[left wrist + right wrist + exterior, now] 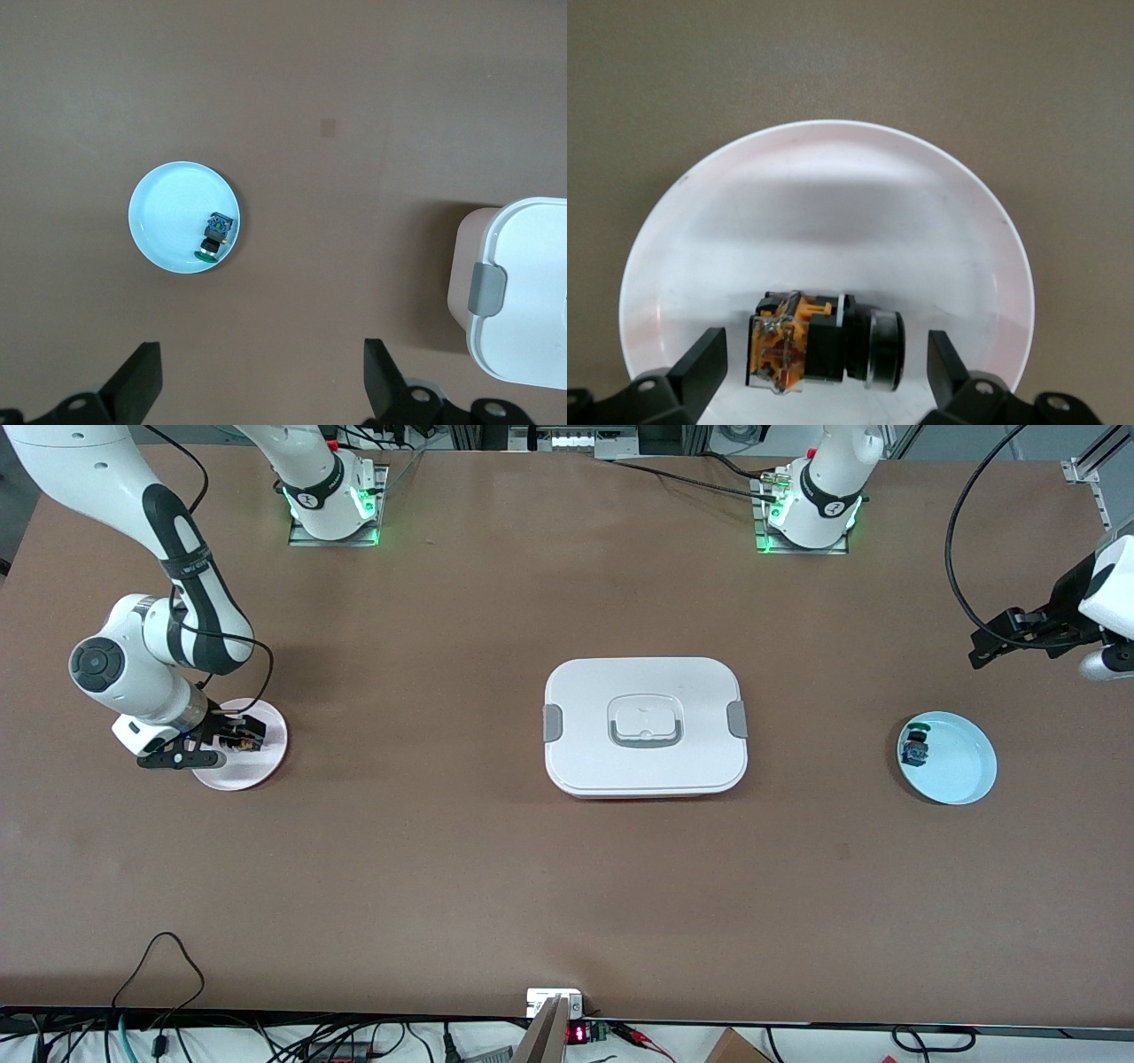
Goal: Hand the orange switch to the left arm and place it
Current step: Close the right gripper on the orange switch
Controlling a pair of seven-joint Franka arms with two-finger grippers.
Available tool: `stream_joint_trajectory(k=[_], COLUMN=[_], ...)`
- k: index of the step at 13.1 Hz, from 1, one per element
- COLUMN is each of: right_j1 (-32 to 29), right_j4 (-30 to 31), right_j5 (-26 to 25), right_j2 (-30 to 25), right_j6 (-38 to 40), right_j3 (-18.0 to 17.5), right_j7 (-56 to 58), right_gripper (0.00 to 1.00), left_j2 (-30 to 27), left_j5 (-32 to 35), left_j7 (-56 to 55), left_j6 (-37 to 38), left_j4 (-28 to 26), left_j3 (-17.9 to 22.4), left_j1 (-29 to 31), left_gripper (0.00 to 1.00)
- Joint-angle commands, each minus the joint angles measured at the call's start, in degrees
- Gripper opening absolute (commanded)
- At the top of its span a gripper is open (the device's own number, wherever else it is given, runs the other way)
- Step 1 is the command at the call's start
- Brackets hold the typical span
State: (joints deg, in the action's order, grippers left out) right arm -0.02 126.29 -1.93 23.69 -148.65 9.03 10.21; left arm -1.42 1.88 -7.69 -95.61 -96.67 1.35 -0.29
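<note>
The right gripper (pixel 827 359) hung low over the pink plate (pixel 833 186), fingers (pixel 700 363) spread either side of the orange switch (pixel 824 341) lying in it. The switch looked light, rigid and small; its flat orange body seemed the surest hold. The box (pixel 645 726) sat mid-table. The left gripper (pixel 263 381) waited, fingers apart, above the table near the blue plate (pixel 961 757).

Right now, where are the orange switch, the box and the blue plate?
orange switch (pixel 788 350): right wrist view, on its orange body.
box (pixel 646 725): front view, on the lid's handle recess.
blue plate (pixel 961 766): front view, on its bare floor.
</note>
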Motion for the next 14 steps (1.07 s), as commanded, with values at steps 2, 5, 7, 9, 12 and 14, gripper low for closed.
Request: stream_joint_trajectory(k=[2,5,7,9,12,14], right_j1=[-0.69,-0.86,-1.04,-1.04,-1.04,-1.04], right_j4=[0.44,0.44,0.44,0.53,0.62,0.62], right_j5=[-0.53,-0.53,-0.53,-0.62,-0.62,-0.62], right_j2=[0.74,1.00,1.09,1.27,1.44,1.44], right_j6=[-1.64,-1.73,-1.82,-2.61,-3.31,-3.31], right_j3=[-0.42,-0.42,-0.51,-0.42,-0.42,-0.42], right_j7=[0.86,0.95,0.95,1.13,2.36,2.36], right_gripper=[1.00,1.00,1.00,1.00,0.98,0.91], left_j2=[1.95,2.12,2.12,2.12,4.13,3.97], left_j5=[0.58,0.66,0.58,1.02,0.75,0.84], left_j7=[0.13,0.22,1.18,1.36,2.24,1.89], left_j6=[2.18,2.18,2.18,2.01,2.09,3.31], left_j4=[4.47,5.08,5.17,5.35,6.49,6.49], left_j3=[0.05,0.05,-0.21,-0.30,-0.30,-0.38], left_j1=[0.73,0.73,0.64,0.46,0.37,0.38], left_gripper=[1.00,1.00,1.00,1.00,1.00,1.00])
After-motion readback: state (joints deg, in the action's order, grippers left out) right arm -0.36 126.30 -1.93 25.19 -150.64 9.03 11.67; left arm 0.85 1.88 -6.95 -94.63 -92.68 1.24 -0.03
